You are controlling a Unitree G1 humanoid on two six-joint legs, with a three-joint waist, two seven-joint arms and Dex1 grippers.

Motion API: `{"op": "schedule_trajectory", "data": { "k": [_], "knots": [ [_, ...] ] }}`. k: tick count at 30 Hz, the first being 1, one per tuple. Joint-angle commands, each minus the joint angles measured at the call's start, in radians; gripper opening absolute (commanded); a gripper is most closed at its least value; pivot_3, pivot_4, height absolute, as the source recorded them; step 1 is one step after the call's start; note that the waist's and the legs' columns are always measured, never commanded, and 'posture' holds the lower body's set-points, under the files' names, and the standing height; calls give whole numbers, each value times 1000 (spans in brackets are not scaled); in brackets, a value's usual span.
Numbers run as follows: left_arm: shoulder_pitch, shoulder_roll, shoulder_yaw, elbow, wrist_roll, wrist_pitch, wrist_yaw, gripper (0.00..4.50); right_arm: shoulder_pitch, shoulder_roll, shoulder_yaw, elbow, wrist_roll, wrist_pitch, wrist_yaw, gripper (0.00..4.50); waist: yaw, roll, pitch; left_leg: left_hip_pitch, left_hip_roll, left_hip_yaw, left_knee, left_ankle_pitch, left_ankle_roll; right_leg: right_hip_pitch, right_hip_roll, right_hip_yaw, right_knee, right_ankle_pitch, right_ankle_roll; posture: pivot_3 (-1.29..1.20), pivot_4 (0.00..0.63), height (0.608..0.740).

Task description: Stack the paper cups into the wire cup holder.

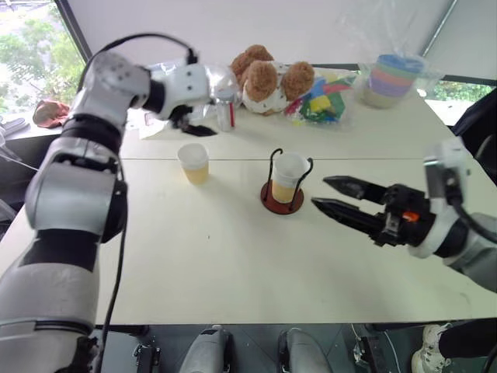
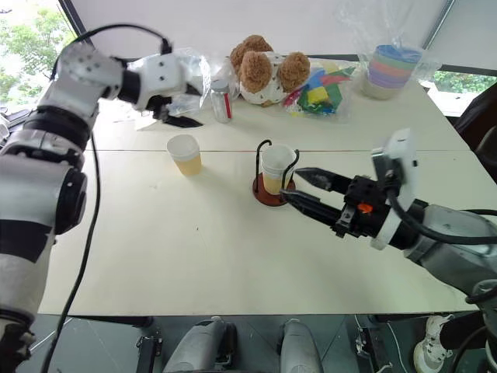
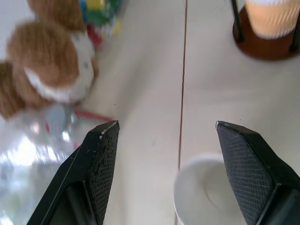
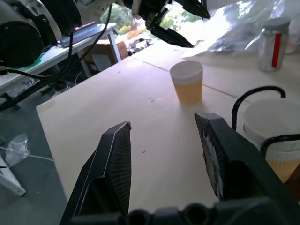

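loose paper cup [image 1: 193, 162] upright mid-table, just under the left gripper [image 3: 166, 129]; jaws spread, empty; right gripper [image 1: 335, 194] parted, empty beside wire cup holder [image 1: 282, 197].

Lots of bare table [image 1: 233, 264] at the front, toys [image 1: 268, 81], can [image 1: 225, 115] and bowls [image 1: 394, 79] crowding the back edge

The lower part of the cup [image 1: 288, 177] standing in the wire cup holder [image 1: 281, 198] is crossed by the black wire loops, so how many cups are nested there cannot be told. In the left wrist view the loose cup [image 3: 211, 197] is cut off at the edge and the teddy bear [image 3: 47, 70] is blurred
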Motion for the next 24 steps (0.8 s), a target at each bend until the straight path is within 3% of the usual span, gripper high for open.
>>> {"op": "schedule_trajectory", "data": {
  "k": [1,14,24],
  "knots": [
    [31,23,35,-69,-29,18,-35,3353,-9,-5,27,22,-30,-27,32,2325,2,0,0,-1,0,0,2,-1,1,0,0,0,0,0,0,0,150,740],
    [110,22,28,-105,-38,92,-155,3353,44,3,37,32,-87,-32,65,2325,-3,0,0,-5,-1,-2,9,-2,3,0,0,0,1,0,1,0,150,740],
    [114,-25,-17,-55,31,76,-93,3353,133,-26,-12,-16,-89,-29,49,2325,-3,-1,0,-5,-1,-2,10,-2,3,0,0,0,1,1,1,0,150,740]
  ]
}}
